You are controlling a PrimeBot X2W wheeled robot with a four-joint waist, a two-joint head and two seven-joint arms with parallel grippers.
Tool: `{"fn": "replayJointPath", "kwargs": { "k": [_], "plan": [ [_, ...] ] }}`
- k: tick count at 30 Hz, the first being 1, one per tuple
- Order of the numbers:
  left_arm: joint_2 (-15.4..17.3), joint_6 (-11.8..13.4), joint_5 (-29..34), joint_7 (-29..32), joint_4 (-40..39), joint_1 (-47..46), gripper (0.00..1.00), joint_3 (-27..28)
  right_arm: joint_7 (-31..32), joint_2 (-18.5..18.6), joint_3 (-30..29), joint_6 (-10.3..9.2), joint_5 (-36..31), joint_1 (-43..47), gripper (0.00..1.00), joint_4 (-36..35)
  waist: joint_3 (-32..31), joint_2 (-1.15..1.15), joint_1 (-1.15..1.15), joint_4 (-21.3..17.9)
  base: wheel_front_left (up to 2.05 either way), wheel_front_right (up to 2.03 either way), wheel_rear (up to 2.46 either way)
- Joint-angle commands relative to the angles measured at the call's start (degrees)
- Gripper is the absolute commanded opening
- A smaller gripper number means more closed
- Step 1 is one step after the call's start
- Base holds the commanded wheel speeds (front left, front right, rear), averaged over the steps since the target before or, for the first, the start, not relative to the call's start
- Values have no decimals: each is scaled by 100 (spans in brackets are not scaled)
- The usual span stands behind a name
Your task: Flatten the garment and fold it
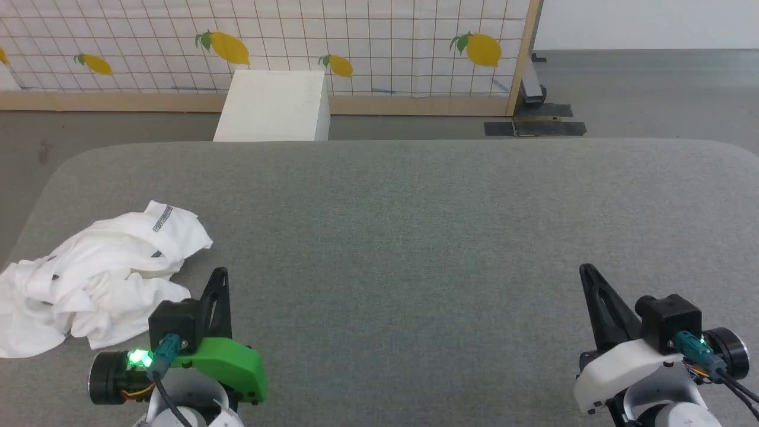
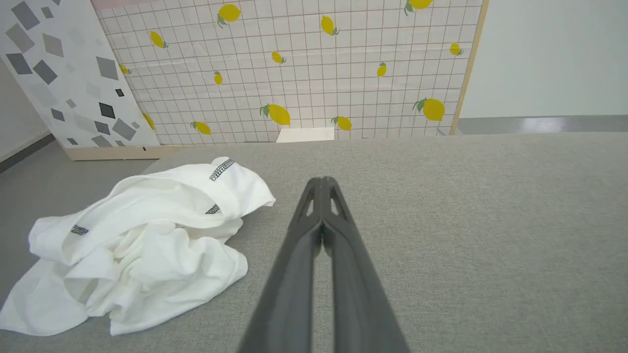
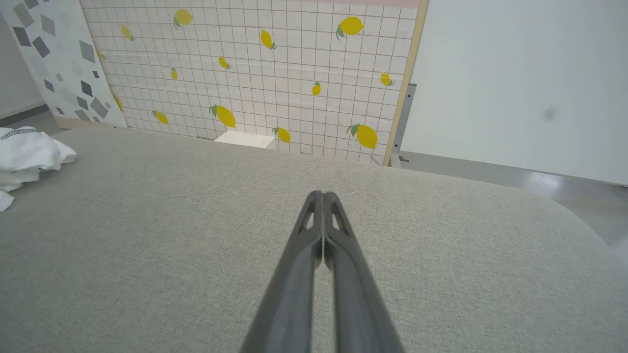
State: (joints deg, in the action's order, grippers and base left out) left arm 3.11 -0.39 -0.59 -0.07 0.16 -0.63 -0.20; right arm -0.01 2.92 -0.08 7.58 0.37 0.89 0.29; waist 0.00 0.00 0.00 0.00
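The garment (image 1: 95, 276) is a white shirt with short dark stitched seams, crumpled in a heap at the left edge of the grey padded table (image 1: 415, 237). It also shows in the left wrist view (image 2: 142, 245) and at the left edge of the right wrist view (image 3: 27, 152). My left gripper (image 1: 220, 274) hovers just right of the heap, apart from it, shut and empty, its fingers pressed together (image 2: 322, 182). Far off at the lower right, my right gripper (image 1: 586, 270) is shut too, with nothing in it (image 3: 322, 195).
A white box (image 1: 273, 107) stands on the floor beyond the table's far edge, before a lemon-print tiled screen (image 1: 356, 41). The screen's metal foot (image 1: 533, 121) rests on the grey floor at the far right. The table's left corner curves off near the garment.
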Motion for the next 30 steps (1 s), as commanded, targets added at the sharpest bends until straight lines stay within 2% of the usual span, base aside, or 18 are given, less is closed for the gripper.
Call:
{"fn": "replayJointPath", "kwargs": {
  "k": [1,10,11,25,30],
  "plan": [
    [-24,39,59,7,-16,63,0,20,1,-4,8,-9,-37,-89,0,-29,0,0,0,0,0,0,0],
    [-24,39,59,7,-16,63,0,20,1,-4,8,-9,-37,-89,0,-29,0,0,0,0,0,0,0],
    [0,0,0,0,0,0,100,0,0,0,0,0,0,0,100,0,0,0,0,0,0,0,0],
    [-1,22,-65,-110,62,-2,100,-83,-110,0,-32,-1,176,41,100,114,4,0,0,17,0,0,0],
    [-2,49,-108,-217,103,7,100,-105,-218,-1,-60,-1,320,69,100,206,3,0,0,172,0,0,0]
  ]
}}
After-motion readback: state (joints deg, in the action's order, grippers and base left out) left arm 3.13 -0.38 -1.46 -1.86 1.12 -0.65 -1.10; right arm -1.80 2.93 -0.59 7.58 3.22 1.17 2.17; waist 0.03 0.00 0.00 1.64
